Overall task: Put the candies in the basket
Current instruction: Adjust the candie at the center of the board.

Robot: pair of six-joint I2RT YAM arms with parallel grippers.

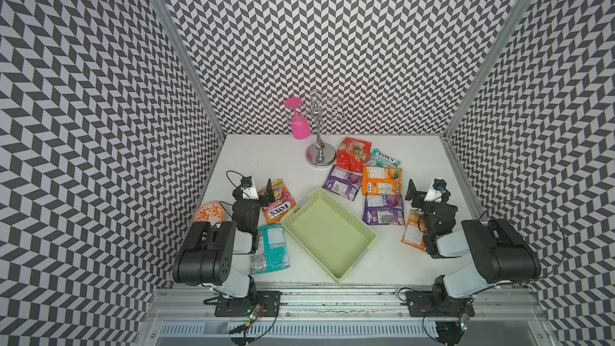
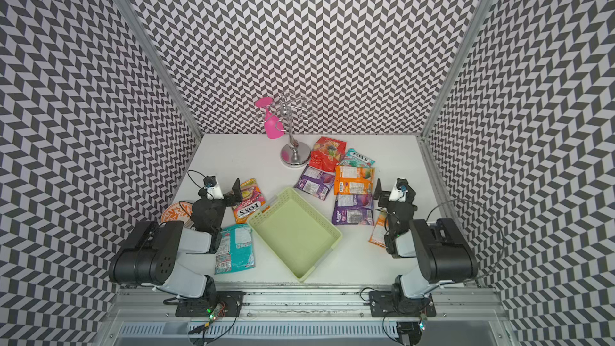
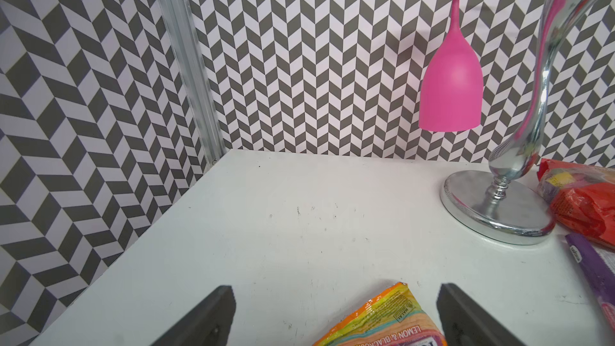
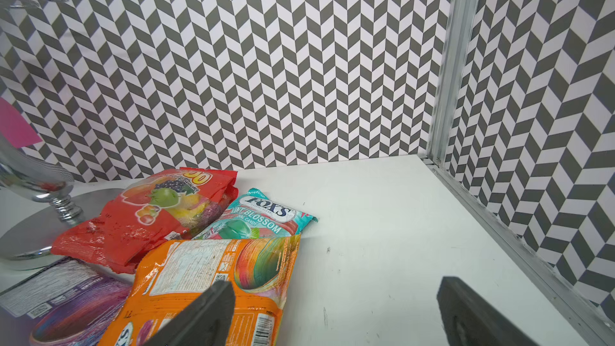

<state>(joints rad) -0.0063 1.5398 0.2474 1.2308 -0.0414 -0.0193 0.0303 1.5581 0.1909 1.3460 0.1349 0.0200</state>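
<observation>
The pale-green basket [image 1: 329,237] [image 2: 294,231] lies empty at mid-table. Candies lie around it: an orange FOX'S bag [image 1: 279,206] and a teal bag [image 1: 271,249] on its left. Behind and to its right are red [image 1: 352,154], teal [image 1: 382,158], purple [image 1: 342,183], orange [image 1: 382,180] and purple [image 1: 384,209] bags. Another orange bag [image 1: 412,231] is partly under the right arm. My left gripper [image 1: 259,191] [image 3: 336,291] hangs open above the orange FOX'S bag's [image 3: 382,321] far corner. My right gripper [image 1: 424,193] [image 4: 336,284] is open beside the orange bag [image 4: 206,277], one finger over its edge.
An orange-and-white plate [image 1: 209,213] sits at the left edge behind the left arm. A chrome stand [image 1: 321,156] holding a pink glass [image 1: 299,124] upside down stands at the back, touching the red bag. Patterned walls close three sides.
</observation>
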